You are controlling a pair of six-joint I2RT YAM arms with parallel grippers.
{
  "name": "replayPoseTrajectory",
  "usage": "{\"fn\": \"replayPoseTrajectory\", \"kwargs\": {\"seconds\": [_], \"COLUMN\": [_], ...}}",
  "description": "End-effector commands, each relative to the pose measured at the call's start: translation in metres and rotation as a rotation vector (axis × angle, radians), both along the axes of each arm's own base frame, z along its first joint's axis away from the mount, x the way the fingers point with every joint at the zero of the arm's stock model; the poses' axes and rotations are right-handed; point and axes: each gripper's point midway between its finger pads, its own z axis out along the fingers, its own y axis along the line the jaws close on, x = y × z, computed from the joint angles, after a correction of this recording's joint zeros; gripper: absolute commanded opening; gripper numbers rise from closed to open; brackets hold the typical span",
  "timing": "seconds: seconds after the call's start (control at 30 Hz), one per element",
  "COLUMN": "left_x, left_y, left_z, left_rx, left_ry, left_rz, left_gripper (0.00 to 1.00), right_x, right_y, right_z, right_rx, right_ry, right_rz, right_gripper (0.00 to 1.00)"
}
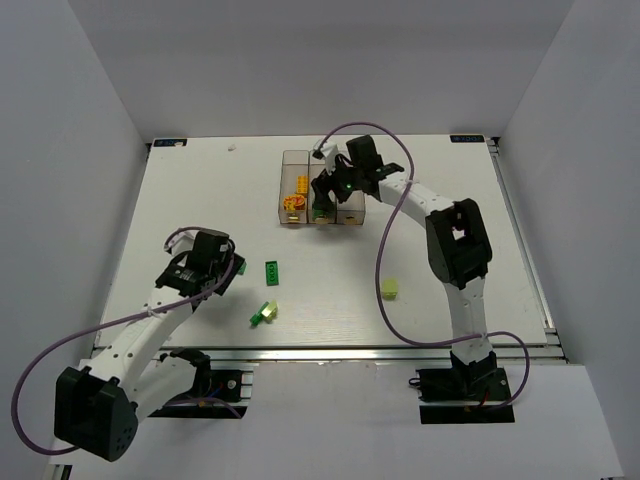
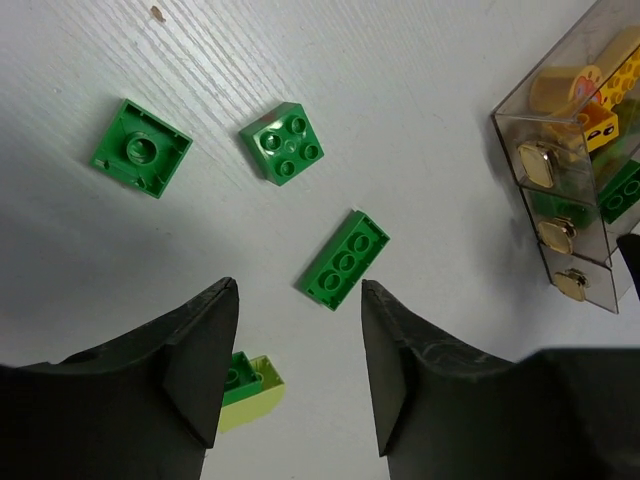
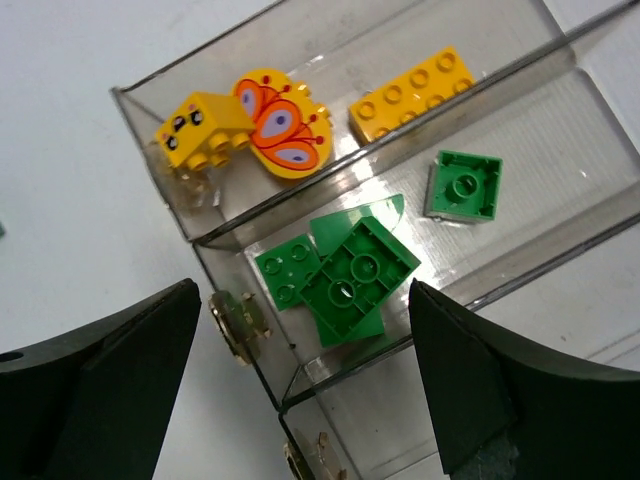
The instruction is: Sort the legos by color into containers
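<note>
the left claw (image 2: 298,300) hangs over the worktop (image 2: 420,90) with its jaws apart and nothing between them. the long green brick (image 2: 344,259) lies flat, hollow side up, just ahead of the claw and a little toward its right side. in the left wrist view the brick's long axis runs slantwise, from lower left to upper right, so it sits neither along nor square across the line on which the jaws close. by my judgement the next move calls for a short reach forward and a turn of the wrist, so that the jaws meet the brick's narrow sides. the left claw is the nearer one by far. the right claw (image 3: 305,292) is well apart from the brick, spread wide and empty over the middle bin (image 3: 560,130), where green bricks (image 3: 352,272) already lie. that bin looks like where this brick belongs.
</note>
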Motion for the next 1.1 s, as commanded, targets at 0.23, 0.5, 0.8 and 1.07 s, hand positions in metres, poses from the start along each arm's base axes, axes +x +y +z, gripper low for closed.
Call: {"fn": "replayPoseTrajectory", "kwargs": {"seconds": [0.23, 0.5, 0.8, 1.07], "left_x": [-0.011, -0.013, 0.005, 0.016], "left_y": [0.016, 0.041, 0.054, 0.062], "left_z": [-0.020, -0.046, -0.062, -0.066], "left_rx": [-0.070, 0.034, 0.000, 0.017], "left_ry": [0.166, 0.366, 0.368, 0.378], "left_rz": [0.153, 0.238, 0.308, 0.331], "left_gripper": [0.52, 0.86, 0.86, 0.78], "right_x": [-0.068, -0.110, -0.123, -0.125], "right_y": [-0.007, -0.019, -0.025, -0.026], "right_z": [0.100, 0.103, 0.100, 0.098], "right_rx": [0.210, 0.244, 0.257, 0.262], "right_ry": [-0.107, -0.074, -0.068, -0.053], "right_rz": [0.403, 0.450, 0.426, 0.415], "right_gripper": [0.84, 0.58, 0.60, 0.60]}}
